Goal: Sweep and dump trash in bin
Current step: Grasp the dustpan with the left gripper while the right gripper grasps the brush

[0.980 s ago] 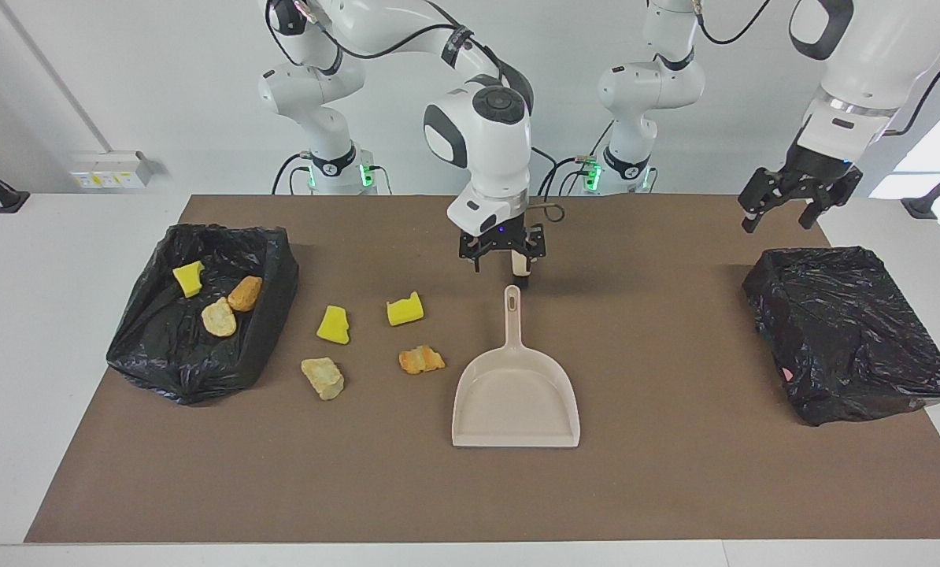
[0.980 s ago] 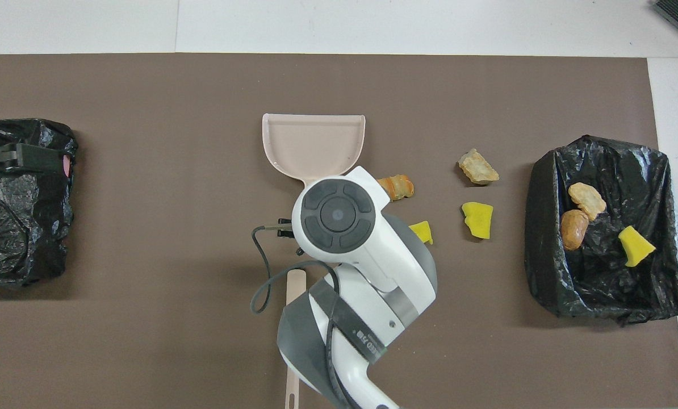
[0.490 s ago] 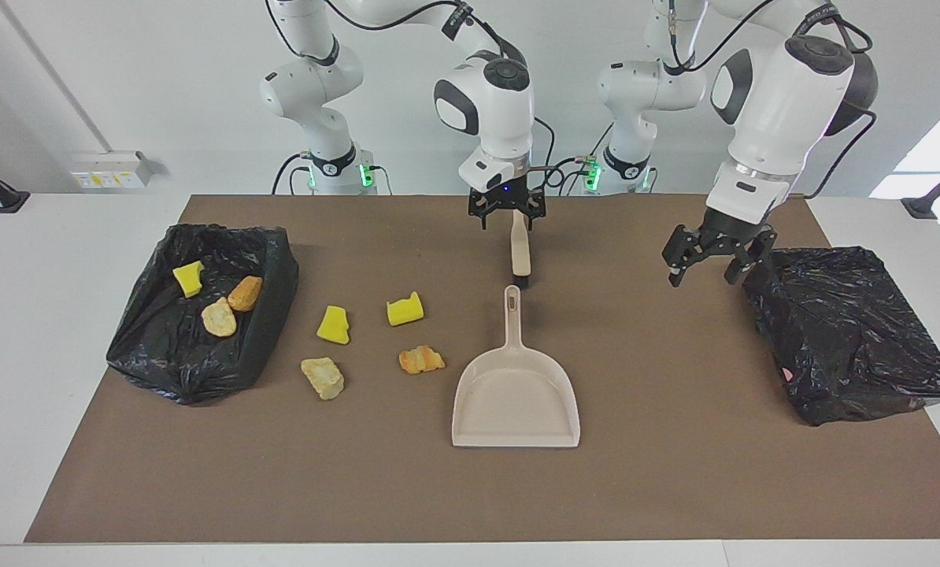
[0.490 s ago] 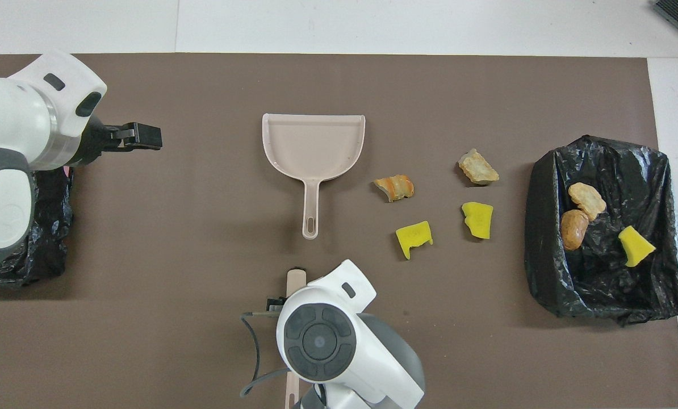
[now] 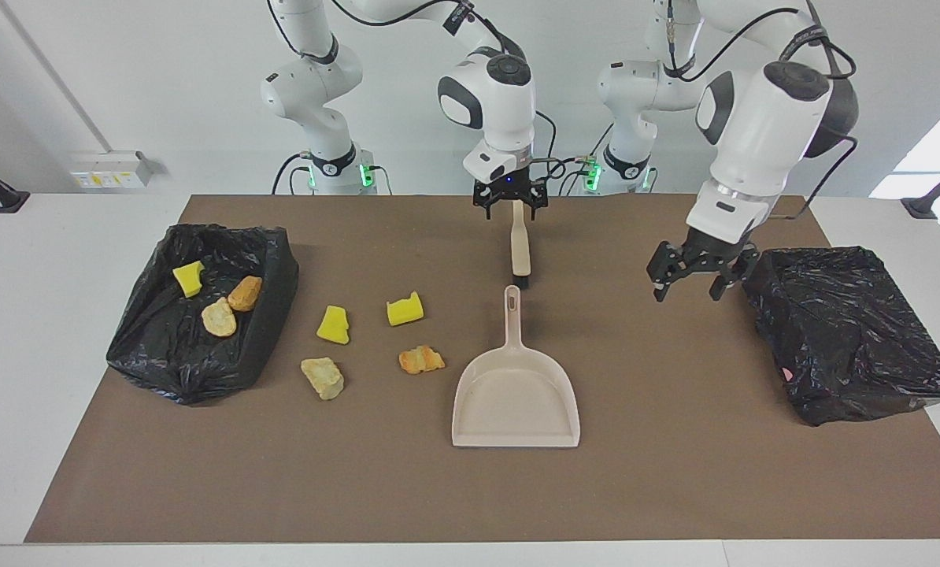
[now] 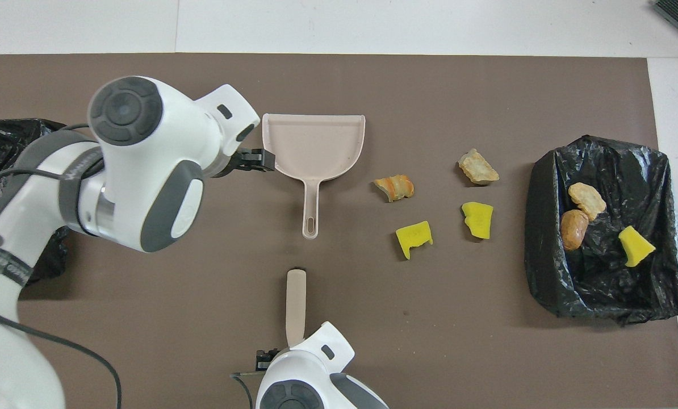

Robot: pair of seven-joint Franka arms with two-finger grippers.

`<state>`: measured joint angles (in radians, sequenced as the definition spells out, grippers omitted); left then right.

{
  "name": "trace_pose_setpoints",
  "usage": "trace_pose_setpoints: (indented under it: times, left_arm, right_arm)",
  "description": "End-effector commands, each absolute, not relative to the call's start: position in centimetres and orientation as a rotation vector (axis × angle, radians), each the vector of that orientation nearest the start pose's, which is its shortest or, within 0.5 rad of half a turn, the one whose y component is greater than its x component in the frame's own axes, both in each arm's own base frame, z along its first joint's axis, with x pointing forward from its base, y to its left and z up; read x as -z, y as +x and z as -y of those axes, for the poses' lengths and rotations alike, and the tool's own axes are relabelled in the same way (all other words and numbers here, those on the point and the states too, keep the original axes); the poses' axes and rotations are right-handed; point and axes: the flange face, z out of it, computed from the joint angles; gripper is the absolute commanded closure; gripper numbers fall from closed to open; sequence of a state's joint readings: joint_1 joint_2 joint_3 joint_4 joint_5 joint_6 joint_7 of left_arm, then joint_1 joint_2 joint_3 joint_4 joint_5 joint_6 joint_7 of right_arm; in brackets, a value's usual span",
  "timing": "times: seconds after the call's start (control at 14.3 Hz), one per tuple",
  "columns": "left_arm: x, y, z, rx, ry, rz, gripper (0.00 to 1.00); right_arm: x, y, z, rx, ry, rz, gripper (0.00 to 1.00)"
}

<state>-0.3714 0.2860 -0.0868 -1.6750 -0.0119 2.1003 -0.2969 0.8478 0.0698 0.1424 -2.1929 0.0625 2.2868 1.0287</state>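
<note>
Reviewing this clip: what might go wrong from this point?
1. The right gripper, jaws open, is over the neck of the brush handle, near the brush head; a grip there may let the brush swing or slip.
2. The loose trash pieces, four in all, lie beside the dustpan, not before its mouth; sweeping may scatter them.
3. The left gripper hangs close by the bin at the left arm's end and might snag its bag.
</note>
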Motion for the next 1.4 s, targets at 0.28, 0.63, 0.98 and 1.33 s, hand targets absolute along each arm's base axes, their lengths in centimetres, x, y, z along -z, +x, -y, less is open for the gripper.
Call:
trace_pose_setpoints:
  times: [0.28,0.63,0.98,1.33]
  left_arm:
    - [-40.3,55.8,36.1,0.128,-3.213,-0.267,0.0]
    - [-35.4,52.1,39.7,0.069,-3.207,-0.209,0.0]
    - [-35.3,52.3,39.7,0.065,-3.185,-0.225,0.0]
    - [-36.5,52.9,38.9,0.036,-3.125,-0.26,0.81]
  right_arm:
    - [-33.5,28.3,-45.9,-0.13,-3.045,-0.187,0.22]
    - [-32.9,27.9,-46.5,-0.141,-3.053,-0.154,0.47]
    - [-34.2,28.8,-47.0,-0.155,-3.055,-0.176,1.0]
    - [-37.1,30.1,-43.2,-0.259,-3.132,-0.207,1.0]
